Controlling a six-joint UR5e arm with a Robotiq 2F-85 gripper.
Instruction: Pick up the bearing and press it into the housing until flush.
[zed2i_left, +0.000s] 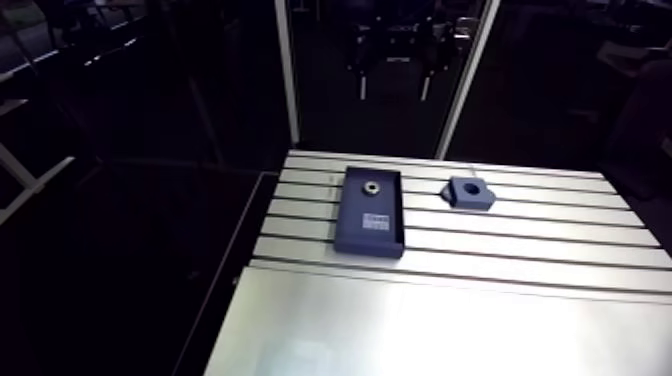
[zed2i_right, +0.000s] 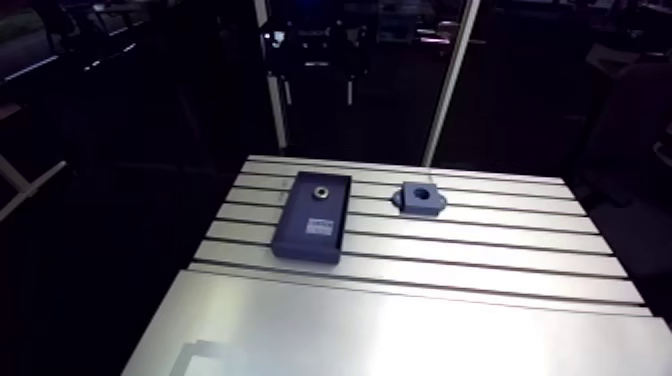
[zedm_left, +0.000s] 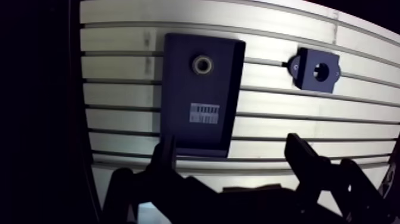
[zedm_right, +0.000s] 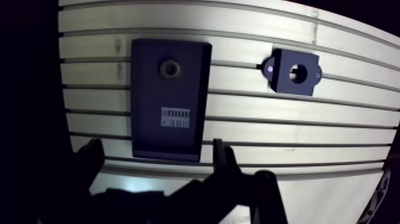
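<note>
Dark tray (zedm_left: 178, 89) holding bearing (zedm_left: 202, 64), housing (zedm_left: 317, 70) well apart, claw (zedm_left: 232, 142) spread wide

Dark-blue tray (zed2i_left: 352, 215), dark-blue housing (zed2i_left: 478, 197), silvery bearing (zed2i_left: 371, 187)

table (zed2i_left: 450, 320) brushed aluminium, glossy; tray (zedm_left: 178, 89) matt dark plastic; label (zedm_left: 204, 112) paper; bearing (zedm_left: 202, 64) shiny metal; housing (zedm_left: 306, 80) matt.

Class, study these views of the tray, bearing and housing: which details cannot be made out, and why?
1. Label on the tray: print too small and blurred, in both views.
2. Housing bore: wrist view shows a dark hole with some bright table through it; depth unreadable.
3. Bearing: too small in the arm view for any detail.
4. Gripper: fingers open, their bases cut by the wrist view's edge.
</note>
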